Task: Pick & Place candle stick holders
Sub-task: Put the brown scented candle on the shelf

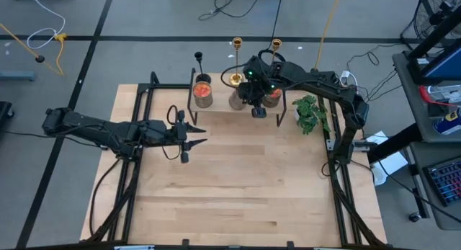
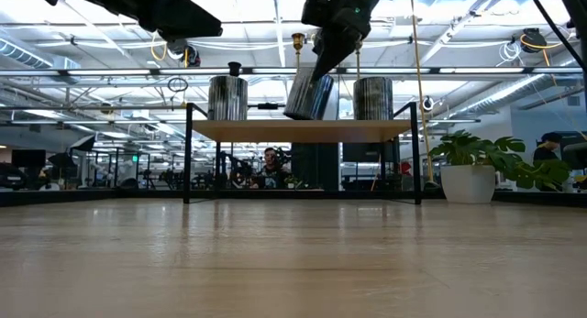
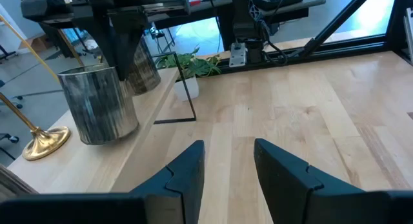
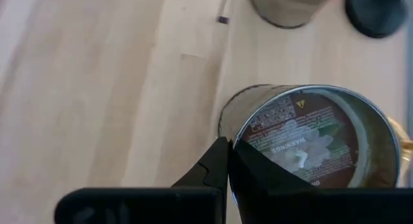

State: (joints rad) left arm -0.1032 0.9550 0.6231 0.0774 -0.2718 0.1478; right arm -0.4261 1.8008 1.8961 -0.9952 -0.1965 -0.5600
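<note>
Your right gripper (image 1: 253, 99) is at the low shelf (image 1: 216, 109) on the far edge of the table (image 1: 238, 192); its fingers are closed narrow on the rim of the middle tin (image 2: 307, 96), one finger (image 4: 216, 162) outside the wall. In the low view this tin hangs tilted, its foot just above the shelf board. In the right wrist view you see a printed warning label inside its rim (image 4: 310, 140); what is under the label I cannot tell.

Your left gripper (image 1: 189, 138) hovers over the bare middle of the table, well apart from the shelf; its fingers (image 3: 187, 169) stand part open and hold nothing.

Two more tins stand upright on the shelf: the left tin (image 1: 202, 94) shows an orange-red filling; the right tin (image 2: 372, 98) is partly covered by the right arm in the high view, but its orange-red filling still shows.

All three candle stick holders stand upright at the back of the shelf, behind the tins: the black holder (image 1: 199, 59) behind the left tin; the first gold holder (image 1: 234, 78) just beside the lifted tin, its flared base (image 3: 45, 143) near the tin wall; the second gold holder (image 1: 276, 43) behind the right tin, its base hidden by the arm. So the tins and the right arm stand between the open table and the holders.

A small potted plant (image 1: 310, 113) stands on the table beside the right end of the shelf.
</note>
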